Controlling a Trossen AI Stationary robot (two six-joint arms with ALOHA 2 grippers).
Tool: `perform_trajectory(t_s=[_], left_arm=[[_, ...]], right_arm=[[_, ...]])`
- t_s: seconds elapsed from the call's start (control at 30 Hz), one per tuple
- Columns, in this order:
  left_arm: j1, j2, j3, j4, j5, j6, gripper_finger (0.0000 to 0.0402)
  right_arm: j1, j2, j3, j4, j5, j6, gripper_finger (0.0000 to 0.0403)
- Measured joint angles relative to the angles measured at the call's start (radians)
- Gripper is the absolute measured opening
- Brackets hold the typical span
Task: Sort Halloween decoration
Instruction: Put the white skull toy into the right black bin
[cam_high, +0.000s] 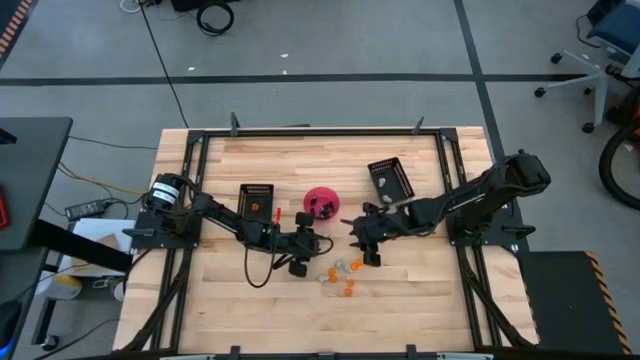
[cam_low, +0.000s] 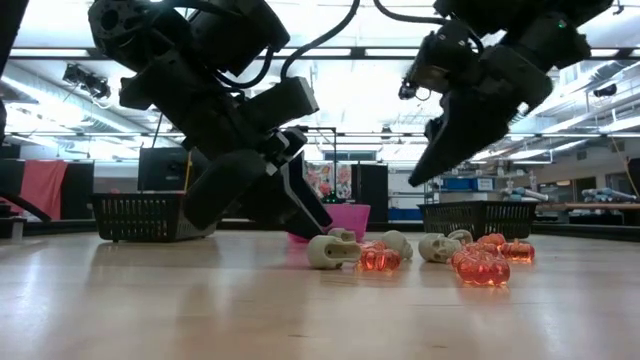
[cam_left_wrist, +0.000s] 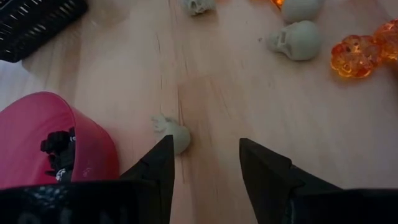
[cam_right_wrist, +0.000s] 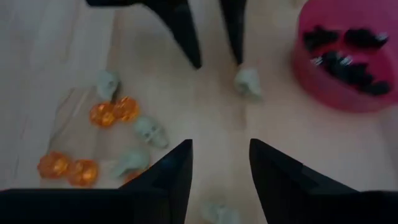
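My left end effector (cam_left_wrist: 202, 165) is spread apart w/ nothing held, low over the worktop (cam_high: 270, 300); a whitish skull (cam_left_wrist: 177, 134) lies just beside its fingertip. Right end effector (cam_right_wrist: 221, 165) also spread, hovering nearby. More skulls (cam_left_wrist: 298, 40) & orange pumpkins (cam_left_wrist: 357, 56) lie scattered further off. Black trinkets (cam_right_wrist: 348, 53) fill the pink bowl (cam_right_wrist: 329, 93). Light wood top, grey floor around.

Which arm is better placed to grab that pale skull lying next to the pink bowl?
Probably the left. Its open gripper is low over the table with the skull just ahead of one fingertip, beside the pink bowl. The right gripper is open but farther from it.
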Motion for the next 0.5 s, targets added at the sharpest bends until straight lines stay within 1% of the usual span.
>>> perform_trajectory(t_s=[0.13,0.33,0.4,0.5], left_arm=[[0.006,0.000,0.000,0.000,0.000,0.000,0.0150],[0.006,0.000,0.000,0.006,0.000,-0.003,0.0150],[0.004,0.000,0.000,0.006,0.000,-0.003,0.0150],[0.003,0.000,0.000,0.006,0.000,-0.003,0.0150]], right_arm=[[0.034,0.033,0.000,-0.048,0.030,-0.007,0.0193],[0.037,0.081,0.000,-0.065,0.045,-0.010,0.0244],[0.038,0.083,0.000,-0.068,0.047,-0.010,0.0252],[0.038,0.083,0.000,-0.096,0.045,-0.010,0.0252]])
